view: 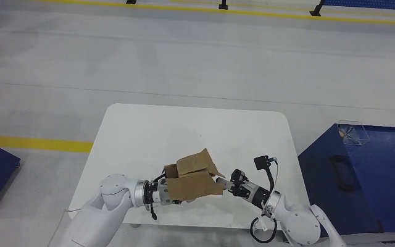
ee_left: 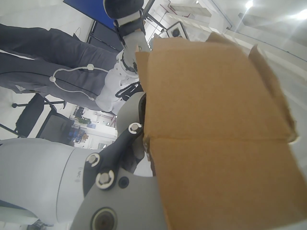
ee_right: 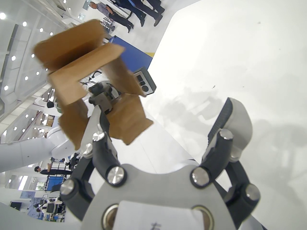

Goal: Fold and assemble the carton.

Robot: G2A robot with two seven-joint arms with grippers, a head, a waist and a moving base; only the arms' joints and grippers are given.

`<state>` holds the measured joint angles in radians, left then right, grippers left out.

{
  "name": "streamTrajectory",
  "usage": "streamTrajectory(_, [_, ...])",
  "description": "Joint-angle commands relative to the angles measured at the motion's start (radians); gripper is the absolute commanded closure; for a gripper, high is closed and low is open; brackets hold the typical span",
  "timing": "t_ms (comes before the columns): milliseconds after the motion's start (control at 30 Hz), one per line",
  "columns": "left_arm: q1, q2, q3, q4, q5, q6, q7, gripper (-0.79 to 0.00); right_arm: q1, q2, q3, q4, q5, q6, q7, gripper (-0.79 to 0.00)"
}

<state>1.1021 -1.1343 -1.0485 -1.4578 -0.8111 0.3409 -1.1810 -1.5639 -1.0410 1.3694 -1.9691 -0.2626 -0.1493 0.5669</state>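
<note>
A brown cardboard carton (view: 192,175), partly folded with loose flaps, hangs well above the front part of the white table (view: 154,133). My left gripper (view: 163,187) is shut on the carton's left end. In the left wrist view one grey finger (ee_left: 133,112) presses against the carton's panel (ee_left: 211,111), and the other finger is hidden behind the cardboard. My right gripper (ee_right: 163,107) is open at the carton's right end (view: 227,183). One of its fingers (ee_right: 97,120) lies against a lower flap (ee_right: 129,118), while the other finger (ee_right: 231,118) stands free over the table.
A blue bin (view: 349,179) stands right of the table with a clear plastic piece (view: 353,131) on its rim. The table's far half is bare white surface. A person's grey trouser legs (ee_left: 48,58) stand behind the robot.
</note>
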Motion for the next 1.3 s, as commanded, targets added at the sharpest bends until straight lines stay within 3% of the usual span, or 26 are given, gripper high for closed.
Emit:
streamTrajectory(0, [0.01, 0.003, -0.001, -0.014, 0.008, -0.017, -0.022, 0.0, 0.004, -0.001, -0.002, 0.008, -0.001, 0.007, 0.001, -0.785])
streamTrajectory(467, [0.027, 0.011, 0.036, -0.071, 0.1, -0.068, -0.07, 0.0, 0.06, -0.014, -0.084, 0.042, -0.054, 0.05, -0.034, -0.785])
streamTrajectory(700, [0.01, 0.01, 0.031, -0.03, 0.075, -0.061, -0.061, 0.0, 0.011, -0.009, 0.018, 0.0, 0.039, 0.017, -0.07, -0.785])
streamTrajectory(867, [0.005, 0.01, 0.038, -0.024, 0.094, -0.079, -0.045, 0.0, -0.046, -0.002, 0.059, -0.066, 0.069, -0.027, -0.022, -0.785])
streamTrajectory(1267, [0.005, 0.012, 0.047, -0.04, 0.147, -0.124, -0.006, 0.0, 0.01, -0.014, -0.067, -0.015, -0.01, 0.021, 0.001, -0.785])
